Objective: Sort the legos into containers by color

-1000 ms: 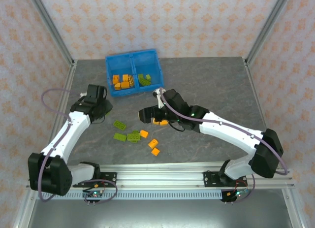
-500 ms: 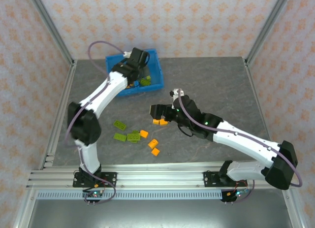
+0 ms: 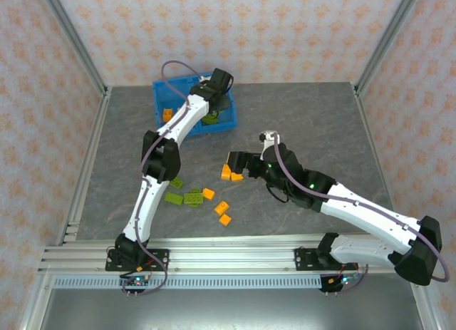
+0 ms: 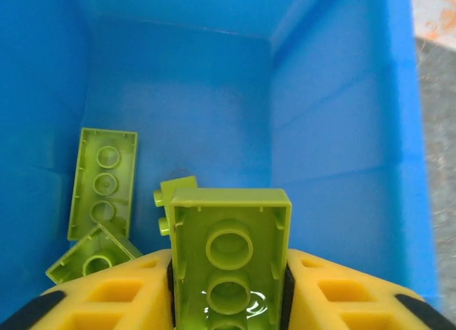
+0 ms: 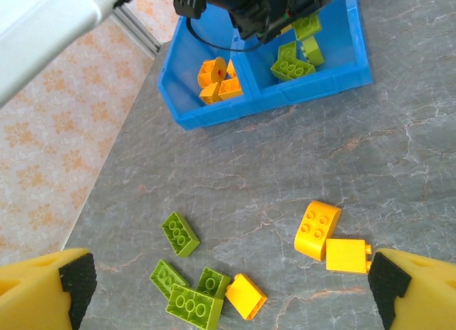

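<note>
Directly below the left pincer (image 4: pixel 228 291) is one compartment of the blue bin (image 4: pixel 342 116), with a few lime legos (image 4: pixel 103 180) on its floor just past the fingertips. A lime brick (image 4: pixel 229 237), hollow side up, sits between the yellow fingers (image 4: pixel 107 298), but I can't tell whether they pinch it or merely flank it. Over the table (image 5: pixel 427 130) the right pincer (image 5: pixel 231 284) hovers with jaws spread wide and nothing in them, two loose orange bricks (image 5: pixel 317 230) just ahead of one fingertip, green bricks (image 5: pixel 179 233) ahead of the other, and the bin's orange legos (image 5: pixel 217 79) well beyond.
</note>
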### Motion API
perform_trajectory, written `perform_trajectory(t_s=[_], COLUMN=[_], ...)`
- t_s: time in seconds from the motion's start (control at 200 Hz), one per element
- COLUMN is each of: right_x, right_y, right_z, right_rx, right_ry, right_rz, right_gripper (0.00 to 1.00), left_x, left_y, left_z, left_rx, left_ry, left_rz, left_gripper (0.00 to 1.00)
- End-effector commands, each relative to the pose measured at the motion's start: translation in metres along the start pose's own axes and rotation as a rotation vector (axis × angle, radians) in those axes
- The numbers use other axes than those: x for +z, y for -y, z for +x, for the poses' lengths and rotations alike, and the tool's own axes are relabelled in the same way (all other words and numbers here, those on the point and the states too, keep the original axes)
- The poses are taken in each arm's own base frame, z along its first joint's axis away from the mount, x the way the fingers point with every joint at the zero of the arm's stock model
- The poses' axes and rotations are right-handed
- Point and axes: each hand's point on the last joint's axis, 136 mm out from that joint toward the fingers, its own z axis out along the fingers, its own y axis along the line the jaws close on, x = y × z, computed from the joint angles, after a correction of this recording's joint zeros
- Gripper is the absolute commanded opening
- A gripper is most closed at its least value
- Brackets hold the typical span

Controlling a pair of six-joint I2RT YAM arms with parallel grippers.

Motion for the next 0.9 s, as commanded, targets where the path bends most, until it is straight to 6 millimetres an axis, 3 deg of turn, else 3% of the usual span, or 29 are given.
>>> perform_trajectory(t_s=[0.0, 0.175, 0.315, 0.435, 0.475, 0.541, 0.716, 0.796, 0.891], right_x=[-0.002, 0.000, 0.003, 0.010, 0.013, 0.019, 0.038, 0.046, 0.052], right_y=[0.000, -0.001, -0.001, -0.001, -0.002, -0.003, -0.005, -0.008, -0.010], right_z=[-0.003, -0.004, -0.003, 0.000, 0.002, 0.005, 0.015, 0.019, 0.023], right_rx=[-0.023, -0.031, -0.032, -0.050, -0.057, -0.064, -0.073, -0.076, -0.089], right_ry=[0.006, 0.007, 0.007, -0.007, -0.014, -0.028, -0.067, -0.089, -0.112], right_rz=[0.018, 0.022, 0.025, 0.033, 0.030, 0.030, 0.033, 0.027, 0.031], right_gripper=[0.99, 0.99, 0.99, 0.99, 0.99, 0.99, 0.99, 0.99, 0.99], left_x=[-0.028, -0.060, -0.119, -0.177, -0.198, -0.214, -0.226, -0.221, -0.211], left_y=[0.008, 0.015, 0.020, 0.001, -0.015, -0.052, -0.164, -0.194, -0.212], left_z=[-0.021, -0.031, -0.031, -0.017, -0.010, 0.011, 0.089, 0.119, 0.148], left_rx=[-0.017, -0.009, 0.014, -0.016, -0.052, -0.108, -0.230, -0.244, -0.259], left_ry=[0.041, 0.050, 0.054, 0.114, 0.144, 0.164, 0.154, 0.127, 0.051], left_rz=[0.041, 0.084, 0.129, 0.166, 0.177, 0.142, -0.066, -0.111, -0.142], left_gripper=[0.50, 0.56, 0.54, 0.54, 0.53, 0.53, 0.54, 0.56, 0.62])
